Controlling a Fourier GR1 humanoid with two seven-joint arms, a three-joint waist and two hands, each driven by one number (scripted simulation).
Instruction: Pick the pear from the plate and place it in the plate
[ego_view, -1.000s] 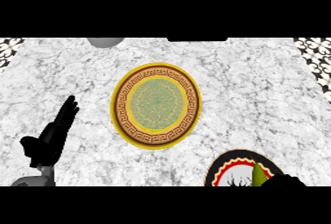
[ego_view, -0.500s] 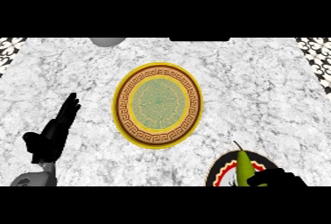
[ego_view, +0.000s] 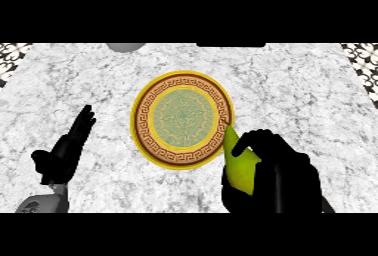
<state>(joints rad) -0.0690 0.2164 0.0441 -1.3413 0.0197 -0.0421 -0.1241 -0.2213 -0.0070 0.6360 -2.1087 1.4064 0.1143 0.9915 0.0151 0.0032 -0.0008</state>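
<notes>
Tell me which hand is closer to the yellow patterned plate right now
Right. The right hand, curled round the pear, sits at the yellow plate's lower right edge, the pear's tip overlapping the rim. The left hand rests open, off to the plate's left, clearly apart.

A yellow-green pear (ego_view: 240, 167), a gold-rimmed round plate (ego_view: 183, 120) with brown key-pattern band and green centre, white-grey marbled counter (ego_view: 295, 100).

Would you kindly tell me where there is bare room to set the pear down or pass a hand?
The yellow-rimmed plate is bare inside. Open marble counter lies right of it and above the right hand, and between plate and left hand. It is crowded at the plate's lower right, where the pear meets the rim.
</notes>
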